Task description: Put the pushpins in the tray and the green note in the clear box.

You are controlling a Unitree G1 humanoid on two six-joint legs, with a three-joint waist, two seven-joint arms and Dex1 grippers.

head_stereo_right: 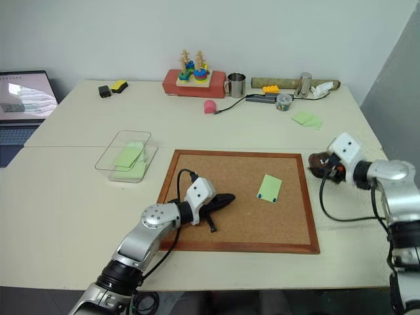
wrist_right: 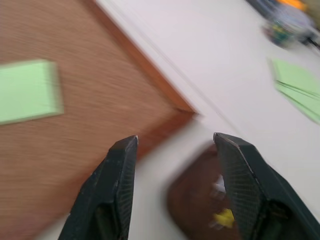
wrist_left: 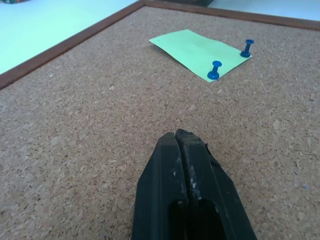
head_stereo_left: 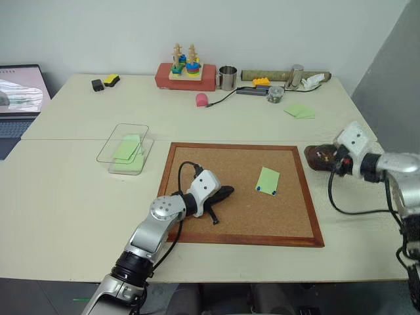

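On the corkboard point(head_stereo_left: 216, 164) | green note point(head_stereo_left: 267, 179) pinned by two blue pushpins point(wrist_left: 215, 70) | left gripper point(wrist_left: 181, 137) closed, empty | right gripper point(wrist_right: 175, 142) parted, empty, above tray point(head_stereo_left: 321, 157) holding pins

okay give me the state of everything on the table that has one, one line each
green note: lying on the corkboard, pinned by two blue pushpins.
tray: beside the corkboard, pins already inside.
clear box: green paper inside, open-topped.
left gripper: shut, empty, over the cork.
right gripper: open, empty, above the tray.
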